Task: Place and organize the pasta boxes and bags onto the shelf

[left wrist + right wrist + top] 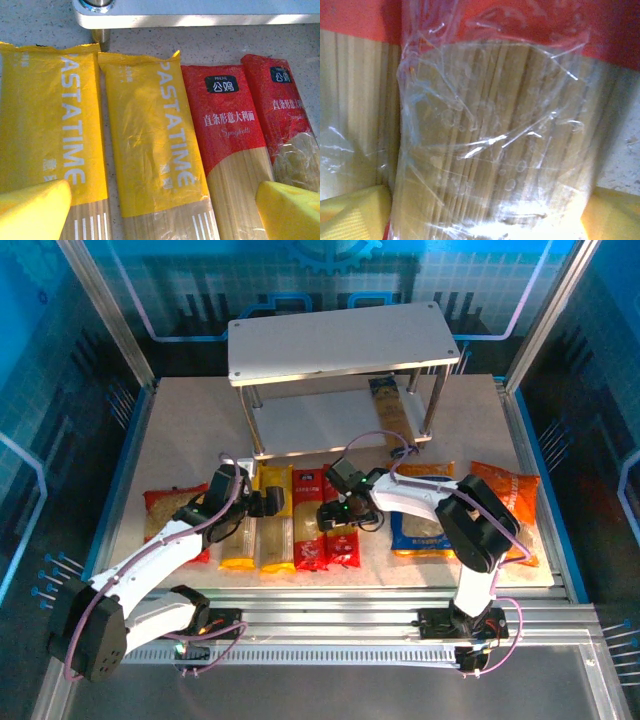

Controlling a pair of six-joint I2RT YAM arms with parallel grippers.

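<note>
The shelf (340,340) stands at the back, and one long pasta box (390,415) lies on its lower board. Two yellow boxes (240,530) (275,530) and two red boxes (310,525) (343,540) lie side by side on the table. My left gripper (265,502) hovers open over them, with the second yellow box (150,145) and a red box (230,135) between its fingers (35,210). My right gripper (335,515) is low over the right red box (495,130), open, with a finger (350,215) at each side of its clear window.
A red bag (165,510) lies at the far left of the row. A blue bag with orange edges (425,525) and an orange bag (505,505) lie to the right. The shelf's lower board (200,17) and a metal leg (100,35) stand just behind the boxes.
</note>
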